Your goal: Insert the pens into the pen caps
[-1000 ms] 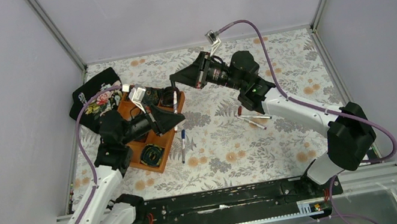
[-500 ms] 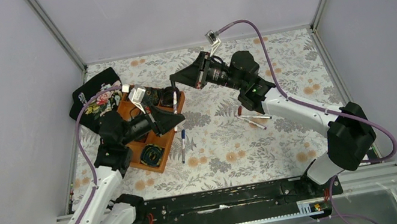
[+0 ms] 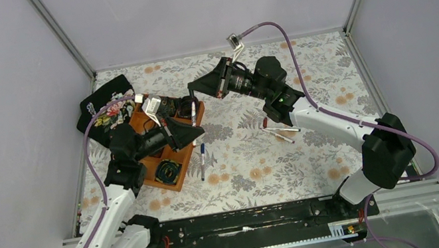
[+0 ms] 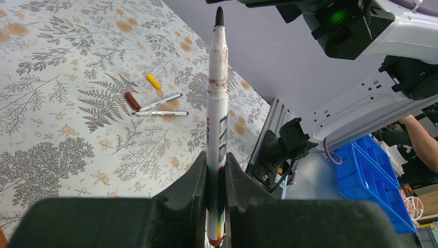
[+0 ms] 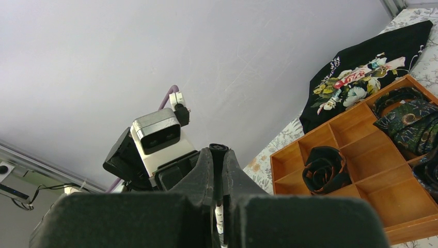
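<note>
Starting at the near edge, a black metal mounting rail (image 3: 240,220) is seen, on which both arms are fixed. Outside this edge, blue plastic bins (image 4: 374,175) are visible in the left wrist view. Beyond the rail the table is covered by a pale cloth printed with grey ferns and orange flowers (image 3: 257,165).

On this cloth, near the middle, one thin white pen with a blue end (image 3: 202,162) is laid flat, just beside an orange wooden tray with compartments (image 5: 397,204). Further right, two thin white pens (image 3: 283,131) are laid close together, with a small dark red cap (image 3: 264,122) just beside them. A small yellow cap (image 4: 153,81) is found near them in the left wrist view. In the tray, rolled dark fabrics (image 5: 324,170) are kept.

Over the right corner of the tray the left gripper (image 3: 194,131) is clamped on a white-barrelled marker pen with a black tip (image 4: 217,103). The tip is directed towards the right gripper (image 3: 192,89), which is closed around a small black plastic cap (image 5: 218,149). Whether tip and cap touch cannot be told.

Behind the tray a folded black cloth with embroidered flowers (image 3: 105,106) is placed at the far left corner. The table is enclosed by plain grey walls (image 3: 210,4) and aluminium posts (image 3: 61,36).
</note>
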`<state>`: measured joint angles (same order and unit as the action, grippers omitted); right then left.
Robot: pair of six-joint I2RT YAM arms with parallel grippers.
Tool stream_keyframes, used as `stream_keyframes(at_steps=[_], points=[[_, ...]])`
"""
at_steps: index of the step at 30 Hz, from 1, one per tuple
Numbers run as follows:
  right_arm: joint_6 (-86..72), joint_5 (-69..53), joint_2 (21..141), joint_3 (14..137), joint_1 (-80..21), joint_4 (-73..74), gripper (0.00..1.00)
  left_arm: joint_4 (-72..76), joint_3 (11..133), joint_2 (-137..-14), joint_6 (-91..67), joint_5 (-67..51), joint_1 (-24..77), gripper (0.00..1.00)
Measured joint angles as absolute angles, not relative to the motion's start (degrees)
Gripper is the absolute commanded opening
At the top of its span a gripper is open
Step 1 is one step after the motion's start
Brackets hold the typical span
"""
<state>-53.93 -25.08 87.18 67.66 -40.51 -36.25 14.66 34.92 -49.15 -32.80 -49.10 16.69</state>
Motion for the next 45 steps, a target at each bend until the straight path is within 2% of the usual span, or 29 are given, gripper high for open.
stream_keyframes(at_steps=[27, 45], points=[[-54.0, -25.67, 84.93, 63.4, -41.45, -36.82, 0.0, 15.38, 34.26, -48.77, -33.74, -49.32, 16.84, 0.0], [-52.64, -17.54, 79.83, 50.96, -46.37, -45.71, 0.0, 14.59, 32.53, -47.86, -35.31, -51.77, 17.26, 0.0]])
